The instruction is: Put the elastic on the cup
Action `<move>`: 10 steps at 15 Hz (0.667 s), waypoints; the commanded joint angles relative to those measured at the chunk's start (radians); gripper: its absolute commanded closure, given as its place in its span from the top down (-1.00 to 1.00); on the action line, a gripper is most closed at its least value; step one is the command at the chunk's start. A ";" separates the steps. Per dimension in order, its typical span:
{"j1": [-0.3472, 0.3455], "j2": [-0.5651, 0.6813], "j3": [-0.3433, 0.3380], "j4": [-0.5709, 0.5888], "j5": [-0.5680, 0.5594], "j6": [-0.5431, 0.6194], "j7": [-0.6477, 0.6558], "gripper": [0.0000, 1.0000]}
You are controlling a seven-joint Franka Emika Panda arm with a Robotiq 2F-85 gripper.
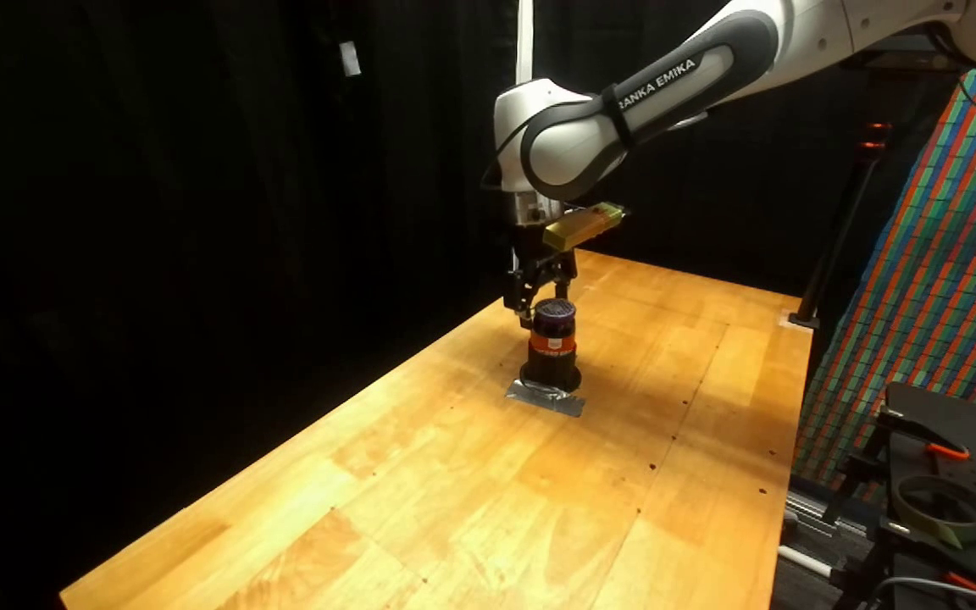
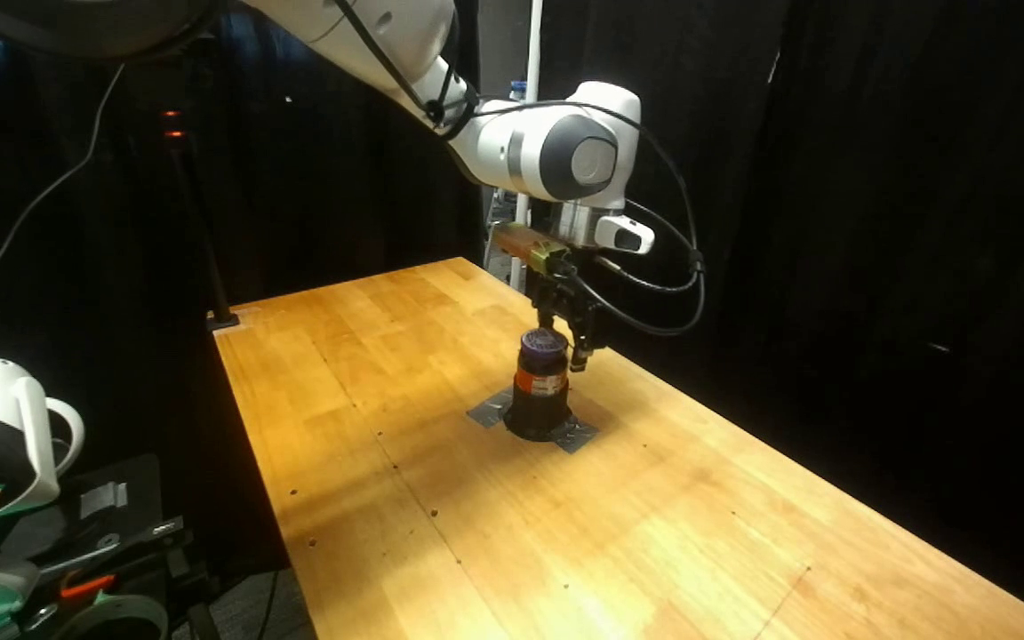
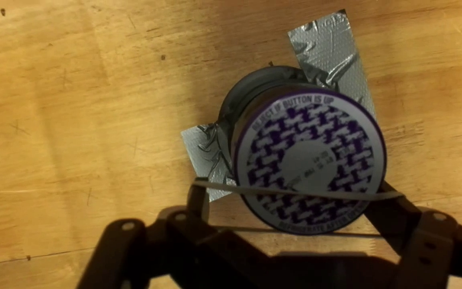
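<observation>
Some of the elastic (image 3: 311,194), stretched across the spread pincer (image 3: 298,189), is hard to trace against the cup (image 3: 310,160).

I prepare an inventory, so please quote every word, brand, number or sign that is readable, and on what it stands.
"RANKA EMIKA", beginning hidden: robot arm.
"REJECT IF BUTTON IS UP": cup's lid.
"REFRIGERATE AFTER OPEN", ending unclear: cup's lid.
Central print on cup's lid: too blurred.
Orange label: too small.
</observation>
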State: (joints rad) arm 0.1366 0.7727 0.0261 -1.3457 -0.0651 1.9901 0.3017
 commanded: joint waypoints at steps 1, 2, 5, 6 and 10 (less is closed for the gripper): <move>-0.007 -0.041 0.006 -0.052 0.045 0.001 -0.034 1.00; -0.008 -0.064 0.005 -0.084 0.052 0.010 -0.033 1.00; -0.012 -0.126 0.002 -0.179 0.067 0.046 -0.024 1.00; -0.015 -0.148 0.003 -0.214 0.075 0.064 -0.026 1.00; -0.019 -0.216 0.008 -0.340 0.098 0.130 -0.031 1.00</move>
State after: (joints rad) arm 0.1259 0.6460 0.0261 -1.5457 0.0005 2.0567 0.2906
